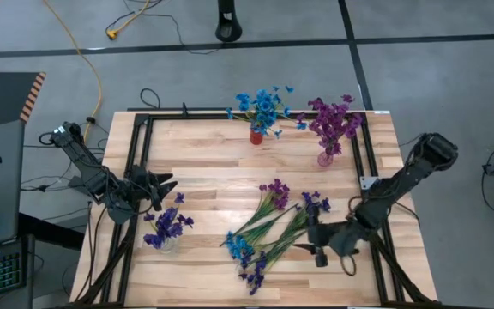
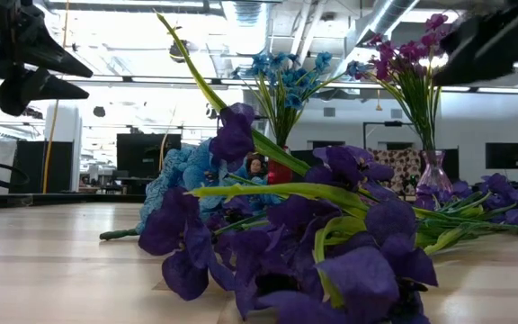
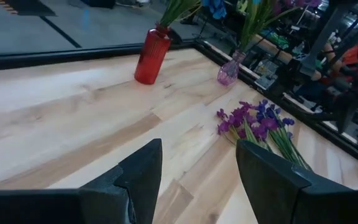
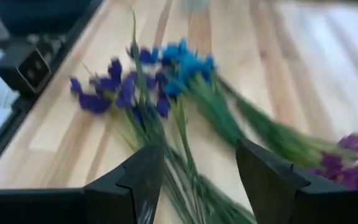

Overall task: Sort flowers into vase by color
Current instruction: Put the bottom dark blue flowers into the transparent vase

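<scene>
The table [image 1: 204,146] carried a loose pile of flowers [image 1: 268,227] near its front middle. The right gripper [image 1: 316,233] hovered just beside the pile's right edge, fingers spread and empty, the stems lying ahead of them. The left gripper [image 1: 163,189] waited at the left side, also released, well apart from the pile.

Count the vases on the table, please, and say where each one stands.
3. The red vase with blue flowers and the pink vase with magenta flowers stand near the far edge. The clear vase with indigo flowers stands near the left arm.
</scene>
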